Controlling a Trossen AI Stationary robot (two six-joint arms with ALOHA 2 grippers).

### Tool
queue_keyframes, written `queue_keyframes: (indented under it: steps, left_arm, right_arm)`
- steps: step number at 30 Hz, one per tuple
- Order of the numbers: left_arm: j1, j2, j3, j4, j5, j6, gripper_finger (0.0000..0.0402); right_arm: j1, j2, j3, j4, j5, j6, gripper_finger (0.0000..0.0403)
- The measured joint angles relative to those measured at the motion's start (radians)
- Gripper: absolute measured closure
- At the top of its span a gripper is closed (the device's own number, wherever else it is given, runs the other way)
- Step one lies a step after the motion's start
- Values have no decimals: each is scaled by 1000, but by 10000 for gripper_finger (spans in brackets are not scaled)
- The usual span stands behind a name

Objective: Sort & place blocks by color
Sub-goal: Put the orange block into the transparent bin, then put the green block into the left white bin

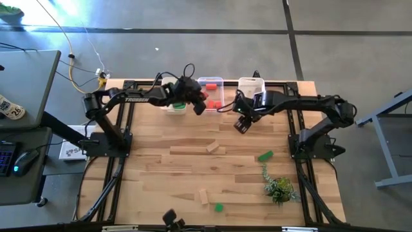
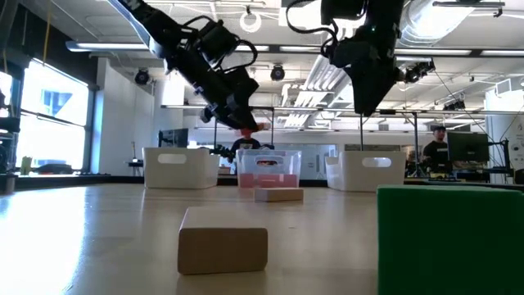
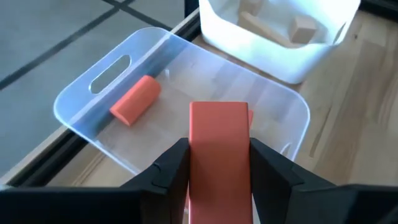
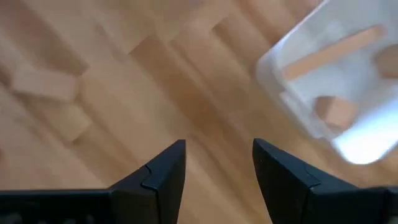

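My left gripper (image 1: pixel 197 101) hangs over the clear middle bin (image 1: pixel 210 82), shut on a red bar block (image 3: pixel 217 121). A red cylinder (image 3: pixel 135 99) lies on that bin's floor. My right gripper (image 1: pixel 243 123) is open and empty above the table, in front of the white right bin (image 1: pixel 251 86), which holds wood blocks (image 4: pixel 336 112). The left bin (image 1: pixel 174 102) holds green. Loose on the table lie a wood block (image 1: pixel 212 148), a green block (image 1: pixel 264 155), another wood block (image 1: pixel 204 196) and a small green block (image 1: pixel 219 207). My left gripper (image 3: pixel 219 155) pinches the red bar block between its two fingers, which lie on its two long side faces (image 3: pixel 196 146). The bar runs forward along the fingers, and its free end sticks out past their tips. It is lifted clear, above the clear bin's floor (image 3: pixel 186 81).
A small green artificial plant (image 1: pixel 280 188) stands near the table's right near corner. The three bins sit in a row along the far edge. Black frame rails run along both table sides. In the low view, a wood block (image 2: pixel 223 239) and a green block (image 2: pixel 450 238) lie close to the camera.
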Motion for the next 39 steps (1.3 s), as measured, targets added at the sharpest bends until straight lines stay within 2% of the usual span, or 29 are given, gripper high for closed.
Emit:
queue_keyframes:
  steps: [4, 10, 17, 23, 30, 34, 39]
  left_arm:
    - [16, 37, 0, 33, 54, -11, 281]
    - [17, 65, 0, 82, 48, -12, 281]
    - [17, 83, 0, 100, 61, -5, 280]
    - [17, 84, 0, 98, 31, 2, 264]
    - [16, 84, 0, 99, 28, 13, 224]
    - [15, 84, 0, 101, 31, 11, 203]
    - [15, 80, 0, 98, 31, -35, 191]
  right_arm:
    - [19, 0, 0, -19, -71, 11, 230]
    - [41, 0, 0, -125, -140, 70, 230]
    - [72, 0, 0, -274, -152, 48, 230]
    - [133, 0, 0, -287, -195, 43, 230]
    - [239, 1, 0, -287, -190, 43, 230]
    - [298, 1, 0, -287, -152, 41, 230]
    - [356, 1, 0, -287, -146, 35, 230]
